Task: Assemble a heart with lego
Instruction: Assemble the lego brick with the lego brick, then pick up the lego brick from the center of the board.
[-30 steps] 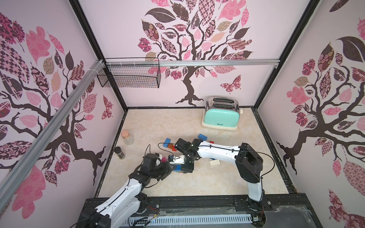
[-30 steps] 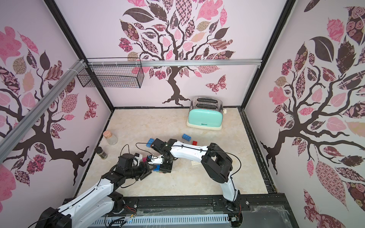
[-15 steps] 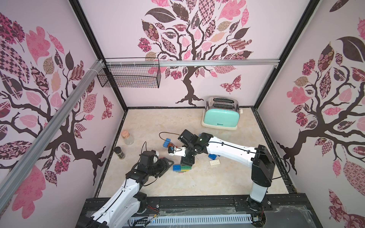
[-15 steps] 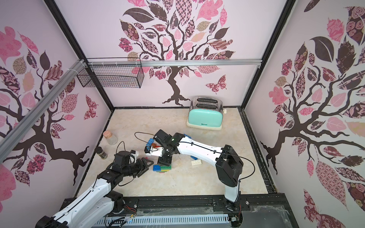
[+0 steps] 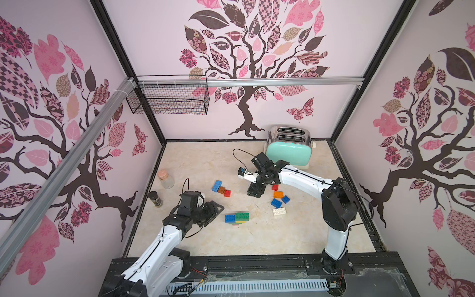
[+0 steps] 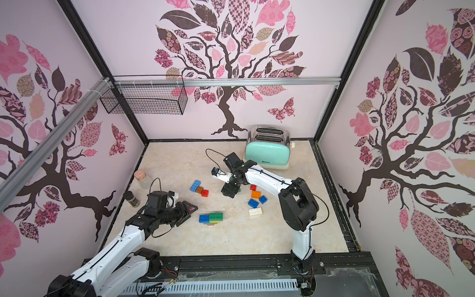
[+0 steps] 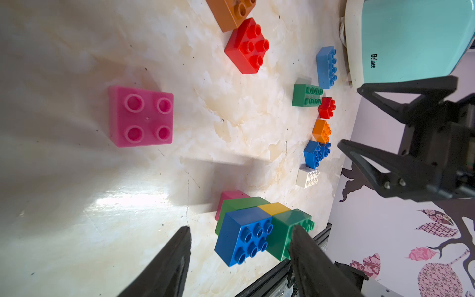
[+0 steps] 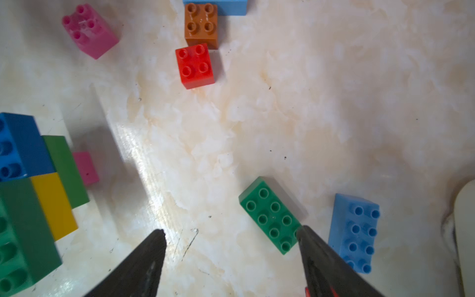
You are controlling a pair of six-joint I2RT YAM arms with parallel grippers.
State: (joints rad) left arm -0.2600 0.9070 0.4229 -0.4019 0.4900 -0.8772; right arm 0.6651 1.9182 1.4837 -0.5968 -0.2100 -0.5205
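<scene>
Green loose brick [image 8: 270, 213]: wrist views clear, overhead obscured | left gripper [image 7: 241, 228], right gripper [image 8: 231, 229] spread

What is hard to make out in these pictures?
Green brick: both top views, nearly hidden under right gripper.
Heart stack: top views, upper bricks cover lower layers; right wrist view, frame edge cuts it.
Dark jar: top views, too small for contents.

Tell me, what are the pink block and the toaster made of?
The pink block looks like plastic: smooth, maybe slightly see-through, with moulded round studs. The toaster has a glossy mint shell, probably plastic or painted metal, and a shiny silvery top that looks like metal.
</scene>
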